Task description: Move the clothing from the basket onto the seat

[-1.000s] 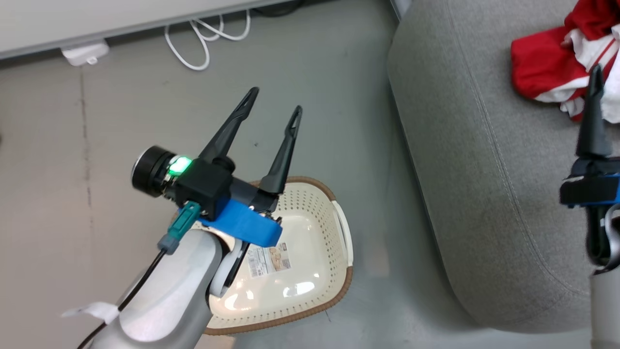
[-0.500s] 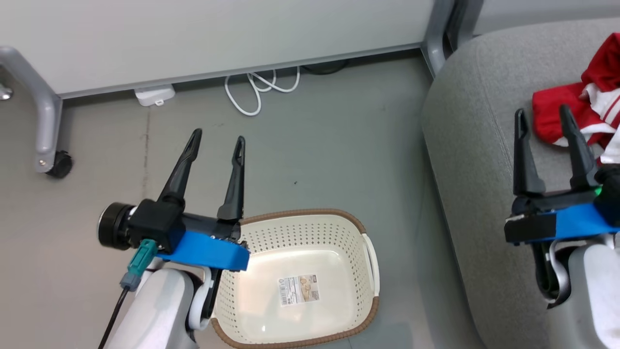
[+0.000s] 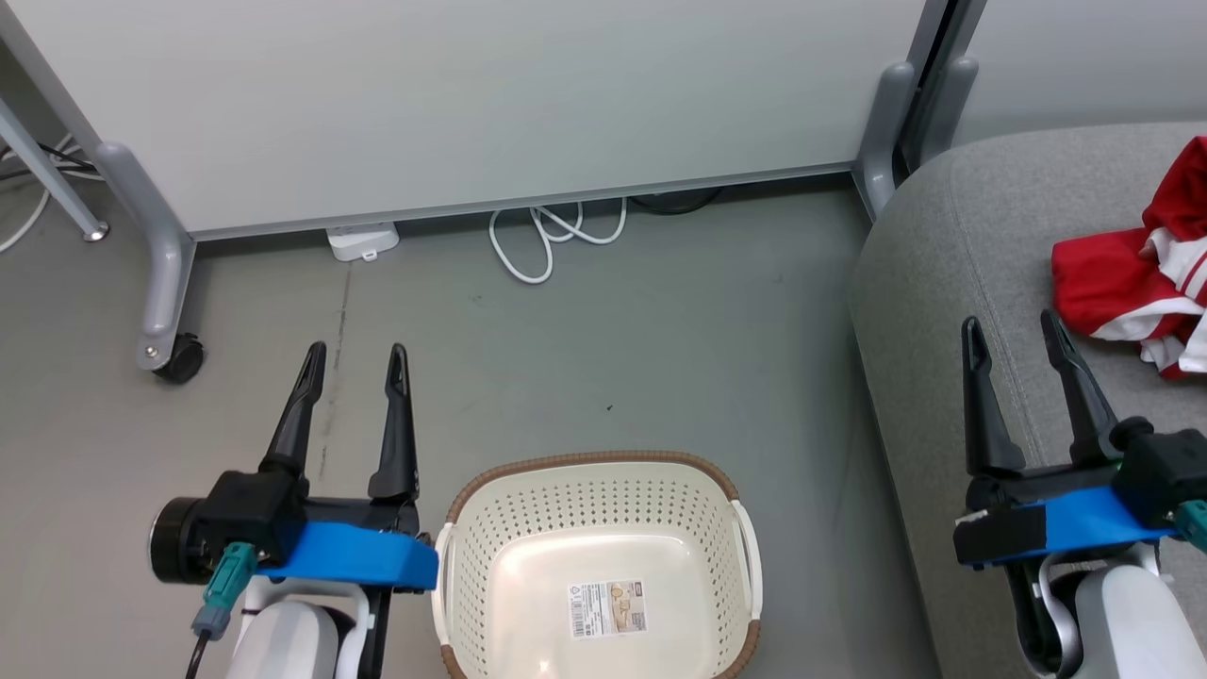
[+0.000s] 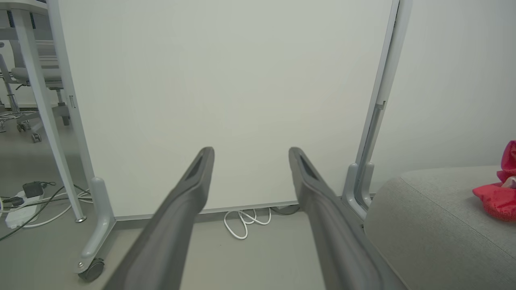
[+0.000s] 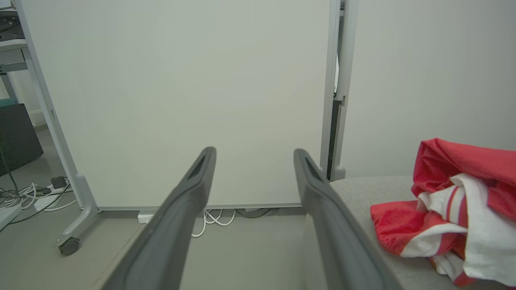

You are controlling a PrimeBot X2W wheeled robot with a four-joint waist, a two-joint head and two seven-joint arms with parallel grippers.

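Since the basket holds only its paper label, treat the transfer as complete.
Left to right: the left pincer, spread and gripping nothing, hangs beside the one basket; the right pincer, likewise spread and unladen, hangs over the one seat, short of the single clothing heap, whose garments cannot be counted. Check the basket bottom before you park both arms.

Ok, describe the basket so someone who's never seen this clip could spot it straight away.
Find the big grey sofa on the right, then look at the floor just left of it, near the bottom of the head view. The basket sits there: a cream tub dotted with holes, with a brown rim, white side handles and a paper label on its bottom.
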